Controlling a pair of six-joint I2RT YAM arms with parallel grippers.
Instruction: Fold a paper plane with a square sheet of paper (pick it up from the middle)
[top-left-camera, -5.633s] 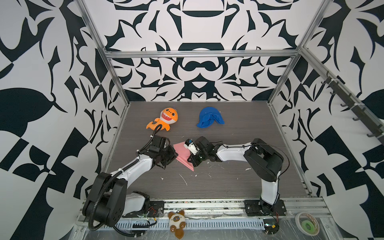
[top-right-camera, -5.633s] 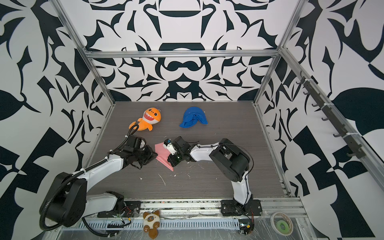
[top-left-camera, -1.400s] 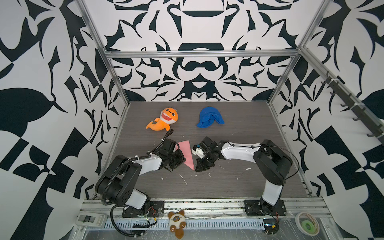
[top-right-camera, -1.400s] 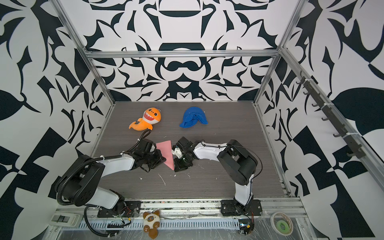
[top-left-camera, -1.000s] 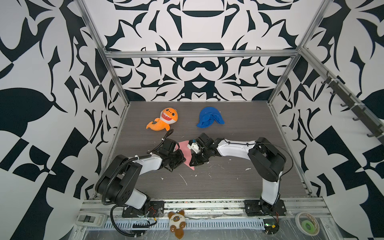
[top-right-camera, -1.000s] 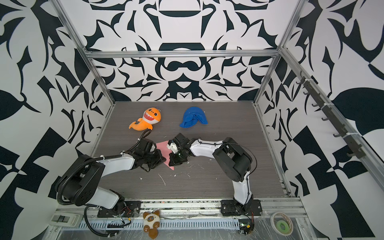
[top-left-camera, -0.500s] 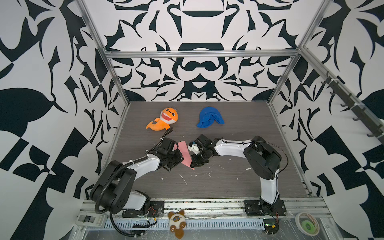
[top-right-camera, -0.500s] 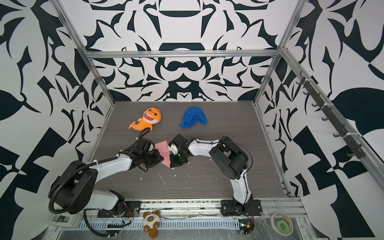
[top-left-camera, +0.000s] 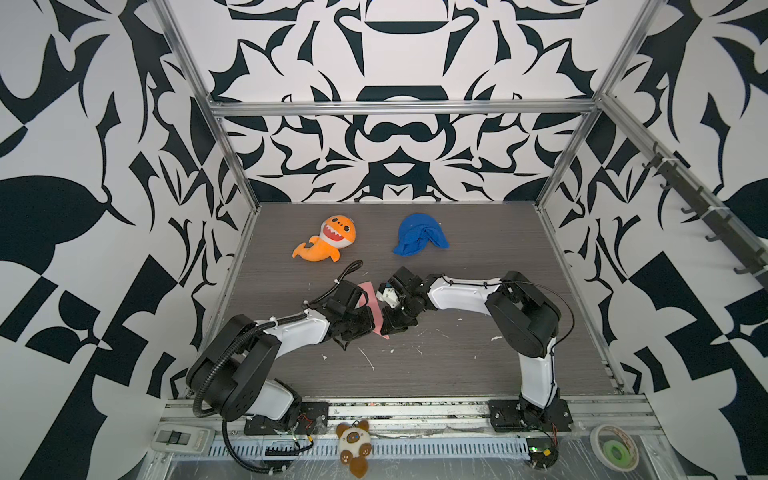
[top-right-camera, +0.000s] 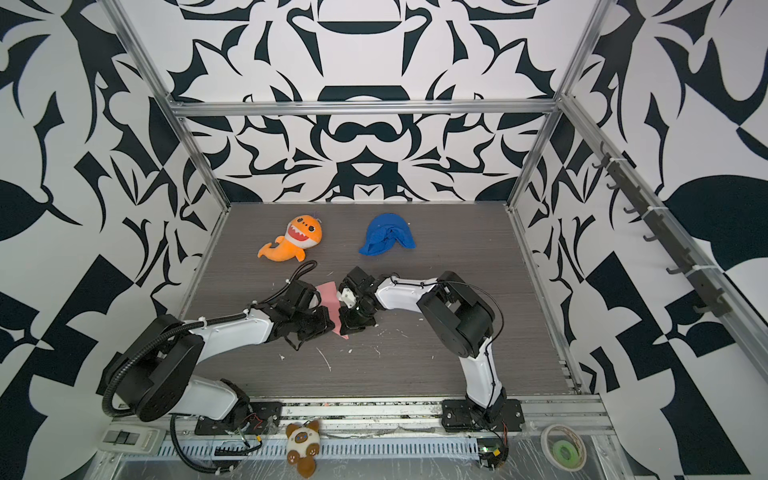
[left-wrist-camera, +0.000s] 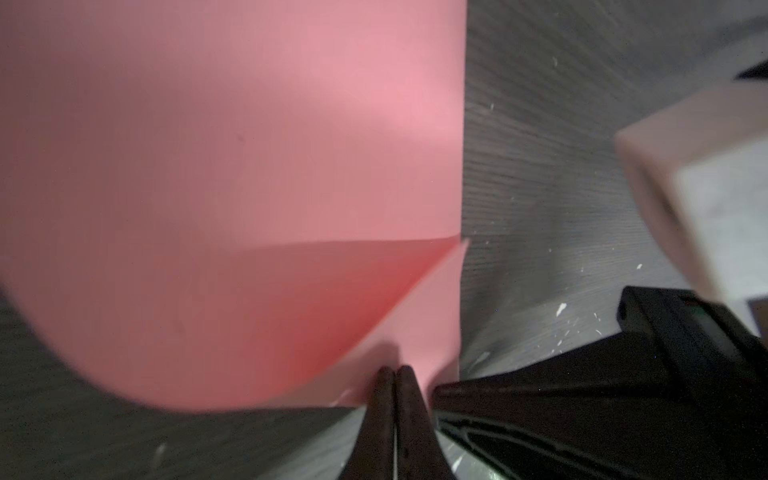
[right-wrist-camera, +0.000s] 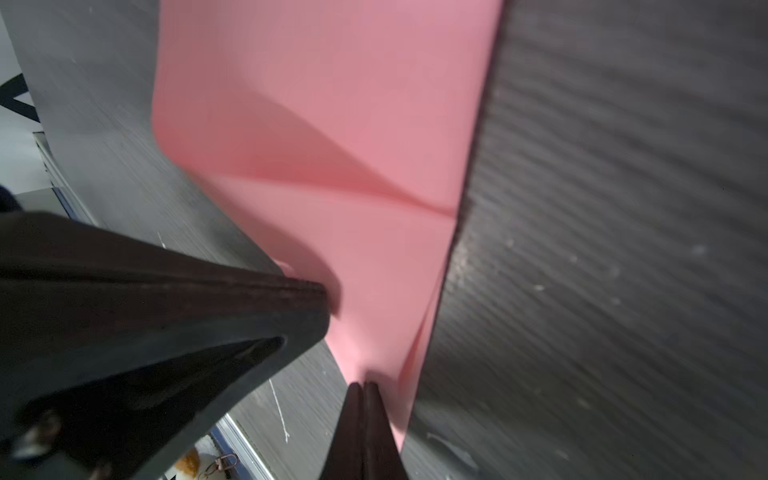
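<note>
**Change since the earliest top views:** left gripper has drawn in close to right gripper, and less of the pink paper sheet shows between them. Orange shark plush and blue cloth have not moved.

**1. Pink paper sheet.**
- It lies on the grey woodgrain tabletop, in front of the orange shark plush toward the arm bases and slightly to its right.
- In both top views only a narrow strip from its far end to its near tip shows between the grippers; the grippers cover the rest.
- In the left wrist view the pink paper sheet has one straight edge and a diagonal fold, with a flap lifted off the lower layer.
- In the right wrist view the pink paper sheet shows the same flap curving upward.

**2. Left gripper.** Clenched, fingers pressed flat together, tips touching the sheet's edge. Whether a layer is nipped between them cannot be told.

**3. Right gripper.** Clenched likewise, tips at the sheet's narrow end. Any pinch cannot be told. It sits just beside the left gripper, in front of the plush.

**4. Blue cloth.** Crumpled, to the right of the plush and apart from it.

**5. Small brown-and-white plush.** On the front rail, well in front of the shark plush.
</note>
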